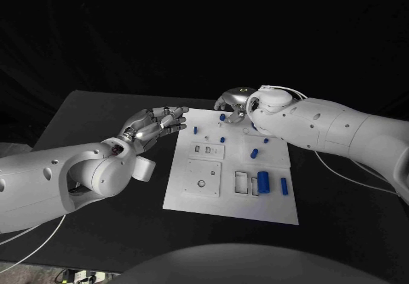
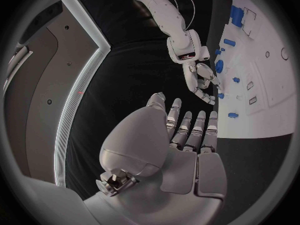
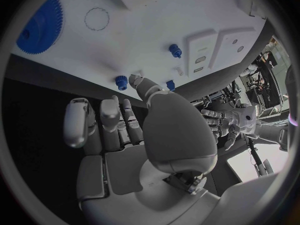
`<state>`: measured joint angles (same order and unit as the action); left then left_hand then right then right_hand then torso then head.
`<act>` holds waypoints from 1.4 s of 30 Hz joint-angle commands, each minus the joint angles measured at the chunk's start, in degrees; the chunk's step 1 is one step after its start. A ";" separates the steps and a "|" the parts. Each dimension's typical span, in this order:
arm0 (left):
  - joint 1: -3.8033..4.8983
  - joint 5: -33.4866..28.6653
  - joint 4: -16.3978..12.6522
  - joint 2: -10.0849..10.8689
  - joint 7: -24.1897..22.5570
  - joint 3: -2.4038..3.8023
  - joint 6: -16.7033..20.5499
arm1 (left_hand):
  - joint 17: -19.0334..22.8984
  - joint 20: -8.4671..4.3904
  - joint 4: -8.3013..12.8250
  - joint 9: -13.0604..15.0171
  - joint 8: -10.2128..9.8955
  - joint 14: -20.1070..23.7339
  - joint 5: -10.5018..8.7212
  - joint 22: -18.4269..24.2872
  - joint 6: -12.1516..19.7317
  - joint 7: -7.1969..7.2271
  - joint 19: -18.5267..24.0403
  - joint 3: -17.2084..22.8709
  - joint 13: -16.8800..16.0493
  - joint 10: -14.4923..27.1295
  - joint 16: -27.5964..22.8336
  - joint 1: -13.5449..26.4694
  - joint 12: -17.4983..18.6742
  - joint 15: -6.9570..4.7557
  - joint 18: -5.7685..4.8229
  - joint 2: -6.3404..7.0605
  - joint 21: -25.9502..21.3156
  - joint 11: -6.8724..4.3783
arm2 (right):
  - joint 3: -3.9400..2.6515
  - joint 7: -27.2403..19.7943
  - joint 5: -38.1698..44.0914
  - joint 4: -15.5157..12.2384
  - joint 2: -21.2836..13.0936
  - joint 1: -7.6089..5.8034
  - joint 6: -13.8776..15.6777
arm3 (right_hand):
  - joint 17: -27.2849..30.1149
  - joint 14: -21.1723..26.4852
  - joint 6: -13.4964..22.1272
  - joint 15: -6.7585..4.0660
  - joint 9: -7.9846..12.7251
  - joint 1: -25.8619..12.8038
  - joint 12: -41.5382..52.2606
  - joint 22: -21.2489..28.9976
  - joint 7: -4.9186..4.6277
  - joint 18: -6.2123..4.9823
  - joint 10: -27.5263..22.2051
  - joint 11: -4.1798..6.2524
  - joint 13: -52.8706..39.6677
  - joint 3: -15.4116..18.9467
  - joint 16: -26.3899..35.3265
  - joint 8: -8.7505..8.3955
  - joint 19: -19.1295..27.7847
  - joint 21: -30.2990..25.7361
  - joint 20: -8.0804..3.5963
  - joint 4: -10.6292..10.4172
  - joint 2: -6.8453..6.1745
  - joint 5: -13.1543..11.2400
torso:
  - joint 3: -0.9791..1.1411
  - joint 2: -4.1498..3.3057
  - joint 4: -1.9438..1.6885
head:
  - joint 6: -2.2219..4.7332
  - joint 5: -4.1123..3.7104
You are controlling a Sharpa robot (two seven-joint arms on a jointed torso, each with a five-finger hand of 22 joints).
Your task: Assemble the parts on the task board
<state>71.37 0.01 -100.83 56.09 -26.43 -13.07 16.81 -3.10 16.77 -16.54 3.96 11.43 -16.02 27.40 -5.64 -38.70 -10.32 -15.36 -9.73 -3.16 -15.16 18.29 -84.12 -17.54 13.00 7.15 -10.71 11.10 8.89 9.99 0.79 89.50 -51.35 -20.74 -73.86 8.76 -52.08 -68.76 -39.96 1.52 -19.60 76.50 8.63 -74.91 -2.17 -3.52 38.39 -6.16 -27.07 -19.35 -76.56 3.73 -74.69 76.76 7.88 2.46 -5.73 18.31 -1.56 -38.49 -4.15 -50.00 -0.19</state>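
The white task board (image 1: 229, 204) lies in the middle of the black table. On it lie a large blue cylinder (image 1: 263, 181), a slim blue bar (image 1: 283, 186) and several small blue pegs such as one mid-board (image 1: 254, 153). My right hand (image 1: 231, 104) hovers over the board's far edge, fingers apart, its thumb tip (image 3: 135, 80) beside a small blue peg (image 3: 121, 82); I cannot tell if they touch. A blue gear (image 3: 39, 25) lies on the board under my right wrist. My left hand (image 1: 158, 125) hangs open by the board's far left corner, holding nothing.
Raised white blocks with slots (image 1: 207, 151) and a square plate (image 1: 203, 177) sit on the board's left half. Black table (image 1: 102, 112) surrounds the board on all sides. A white cable (image 1: 341, 168) trails from the right arm.
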 commanded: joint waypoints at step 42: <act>-0.46 0.73 2.27 -2.64 -0.17 -0.01 -1.80 | -0.17 -0.09 -0.03 -0.03 0.61 -0.86 0.56 -0.12 0.21 -0.40 -0.57 1.08 0.01 0.00 1.08 -1.65 -0.49 0.65 -0.79 -0.33 0.59 0.47 | 0.58 -1.39 -2.50 -12.70 -20.49 1.63 7.81 | 4.31 20.55 -5.87 1.57 4.46 -3.26 38.86 8.44 -4.42 -5.43 5.71 0.71 -25.75 6.55 9.50 0.17 30.03 -40.02 2.62 -8.43 1.74 -9.08 | -0.03 0.81 0.10 | 0.00 -1.90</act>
<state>70.90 0.29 -98.49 53.58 -26.34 -13.11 16.16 -3.21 16.56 -16.50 3.95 11.64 -16.53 27.61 -5.74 -38.69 -10.32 -15.58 -9.05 -3.14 -14.95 19.17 -85.17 -17.77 13.51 7.15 -10.85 11.48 9.09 10.56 -3.99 84.12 -64.08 -41.20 -72.30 22.50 -45.15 -48.83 -46.44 2.77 -15.23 73.99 45.81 -66.44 -6.59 -8.89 45.76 -4.99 -51.05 -13.34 -65.73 3.95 -45.46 37.44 10.14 -5.90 -4.07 9.22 -1.60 -37.68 -3.96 -50.00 -2.05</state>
